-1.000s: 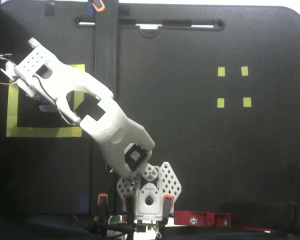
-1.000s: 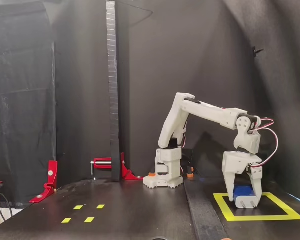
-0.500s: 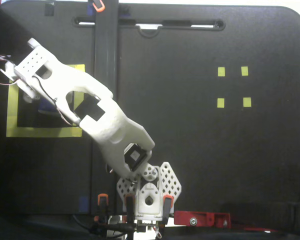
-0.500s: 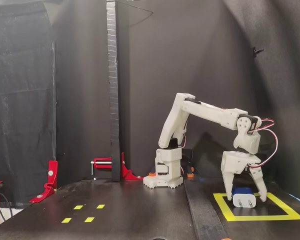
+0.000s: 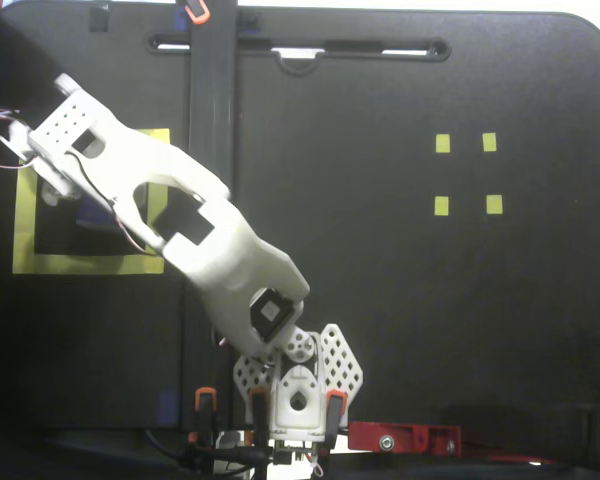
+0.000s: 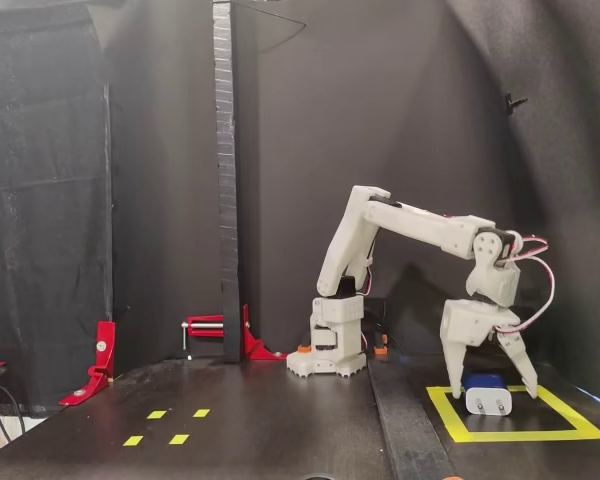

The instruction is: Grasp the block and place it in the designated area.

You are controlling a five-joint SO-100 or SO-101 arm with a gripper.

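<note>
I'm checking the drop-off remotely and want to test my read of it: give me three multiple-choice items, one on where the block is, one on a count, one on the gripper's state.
1. Where is the block?
A. Inside the designated area
B. Among the small yellow squares
C. Beside the red clamp

2. How many small yellow squares are there?
A. Two
B. Four
C. Six

3. What state is the gripper in?
A. Shut on the block
B. Open, fingers spread either side of the block
C. Out of view

Key: 1 A, the block rests on the black interior of the yellow frame; 2 B, both fixed views show four; 3 B, gaps show between fingers and block.
</note>
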